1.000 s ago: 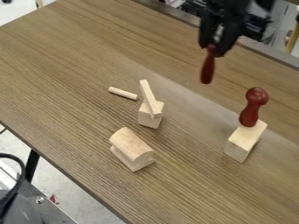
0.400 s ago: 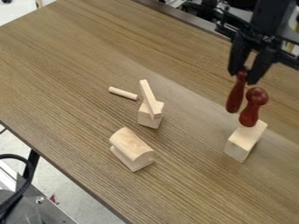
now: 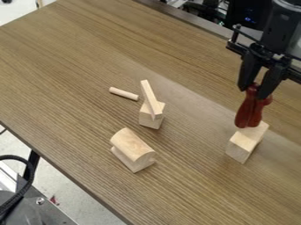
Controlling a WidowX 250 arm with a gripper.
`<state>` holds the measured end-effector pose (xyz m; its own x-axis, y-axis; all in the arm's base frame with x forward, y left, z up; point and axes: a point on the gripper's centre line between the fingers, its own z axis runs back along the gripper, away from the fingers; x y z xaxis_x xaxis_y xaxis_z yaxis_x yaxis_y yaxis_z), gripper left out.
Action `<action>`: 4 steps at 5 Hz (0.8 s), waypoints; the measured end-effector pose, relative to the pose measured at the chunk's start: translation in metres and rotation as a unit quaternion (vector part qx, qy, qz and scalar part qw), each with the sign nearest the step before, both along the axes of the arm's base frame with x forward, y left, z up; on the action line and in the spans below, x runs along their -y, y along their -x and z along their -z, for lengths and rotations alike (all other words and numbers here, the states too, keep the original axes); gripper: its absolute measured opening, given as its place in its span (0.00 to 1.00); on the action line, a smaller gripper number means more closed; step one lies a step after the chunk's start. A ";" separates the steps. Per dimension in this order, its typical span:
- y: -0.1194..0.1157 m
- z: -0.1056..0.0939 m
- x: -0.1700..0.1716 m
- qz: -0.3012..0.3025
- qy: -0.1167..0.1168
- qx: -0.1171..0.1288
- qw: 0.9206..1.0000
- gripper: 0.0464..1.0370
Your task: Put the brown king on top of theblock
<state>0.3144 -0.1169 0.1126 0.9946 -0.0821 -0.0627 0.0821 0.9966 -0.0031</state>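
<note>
Pincer [image 3: 258,90] closed on the upper end of the brown king [image 3: 243,112], which tilts slightly at the right, overlapping a second brown piece [image 3: 266,101] above the pale block [image 3: 241,147]; whether the king touches the block I cannot tell. Leftward, a stick [image 3: 150,97] leans by a small block [image 3: 150,121], a dowel [image 3: 122,93] lies near, an arched piece [image 3: 132,144] nearer. The wood-grained surface [image 3: 70,79] slants across the room: black equipment [image 3: 248,12] past its far edge, pale floor [image 3: 70,203] and a black cable [image 3: 24,176] at near left.
</note>
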 end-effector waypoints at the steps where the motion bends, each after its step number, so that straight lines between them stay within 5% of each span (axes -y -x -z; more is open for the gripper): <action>1: 0.001 0.001 0.002 0.001 0.007 -0.006 1.000 0.24; 4: 0.011 0.006 0.009 -0.002 0.021 -0.047 0.999 0.24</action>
<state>0.3031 -0.1255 0.1062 0.9848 -0.0829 -0.1529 0.0755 0.9957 -0.0533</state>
